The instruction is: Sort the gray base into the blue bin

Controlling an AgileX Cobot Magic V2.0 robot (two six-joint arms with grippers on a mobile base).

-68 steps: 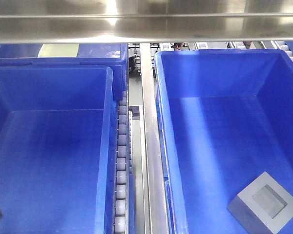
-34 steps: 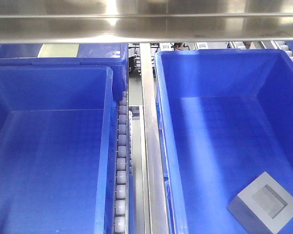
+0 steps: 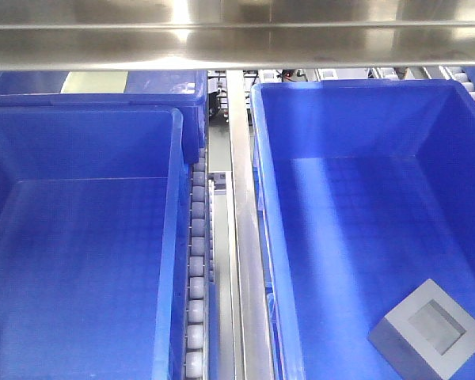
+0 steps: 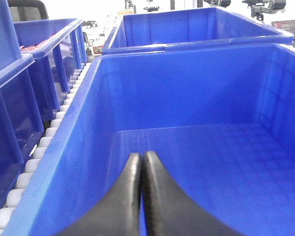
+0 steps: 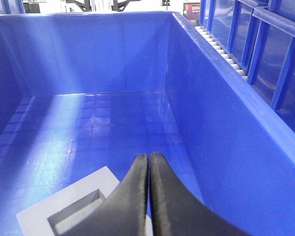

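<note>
On your left, the left tool (image 4: 140, 162) hangs over the left-hand blue crate (image 3: 177, 237), its two black fingers pressed together with nothing between them; that crate's grid floor shows nothing in it. Beside it, a roller track (image 3: 195, 285) and a steel rail (image 3: 241, 237) run between the two crates, which is likely why both sit square and parallel.

Moving right, you have the blue bin (image 3: 263, 237), and the gray base (image 3: 429, 328) already lies on its floor near the front right corner, recess face up and turned at an angle to the walls, as though dropped rather than set. The right tool (image 5: 149, 162) is held back from the base, pointing nearly level, fingers closed on nothing. Judging from this, your sort looks done; both arms only need to be clear of the crates.
</note>
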